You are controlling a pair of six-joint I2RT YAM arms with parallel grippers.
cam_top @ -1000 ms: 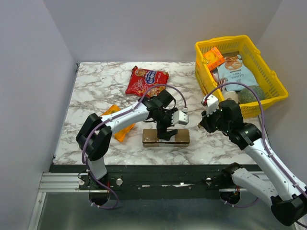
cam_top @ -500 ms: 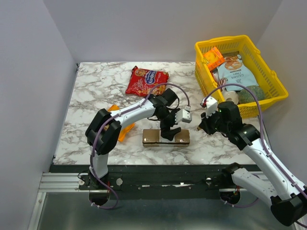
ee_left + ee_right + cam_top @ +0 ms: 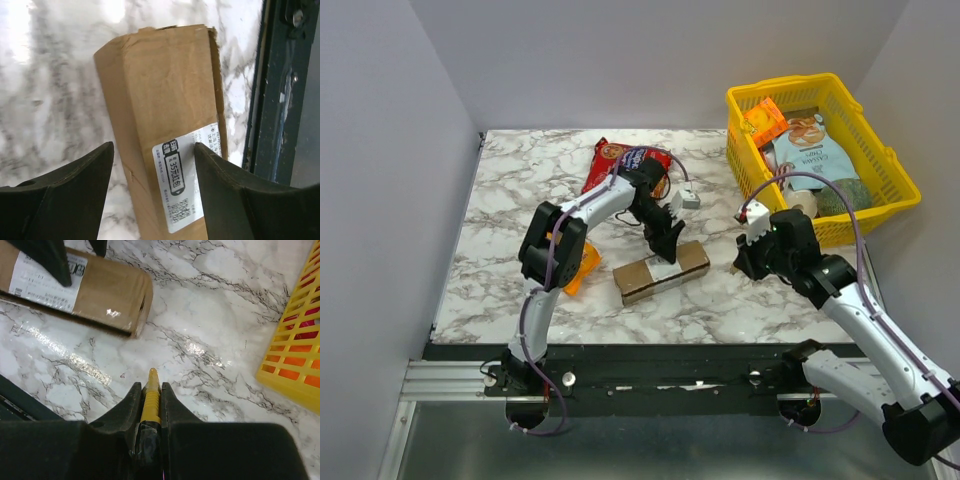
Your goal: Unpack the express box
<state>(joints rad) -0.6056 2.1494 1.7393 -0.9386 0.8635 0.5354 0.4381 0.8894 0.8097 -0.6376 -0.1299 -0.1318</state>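
Down at the lower centre of the overhead view, the express box (image 3: 662, 271) lies flat on the marble table (image 3: 510, 180), skewed so its right end sits higher in frame than its left. The left gripper (image 3: 667, 245) is right over the box's middle, pointing down at it. To the right, apart from the box, the right gripper (image 3: 742, 262) hangs low over the marble. A yellow basket (image 3: 895, 170) fills the upper right, a red snack bag (image 3: 603, 160) lies above the box, and an orange pack (image 3: 578, 275) sits to its left. Over to the left wrist view: the carton runs up the middle of frame, white label (image 3: 186, 182) facing the camera, and the two dark fingers (image 3: 70, 192) are spread wide, one beside its left side, the other over the label; contact, I can't tell. Right wrist view now: the fingers (image 3: 120, 415) are pinched tight on a slim yellow tool (image 3: 150, 400), tip aimed at bare marble, with the box in the upper left and the basket wall at the right edge.
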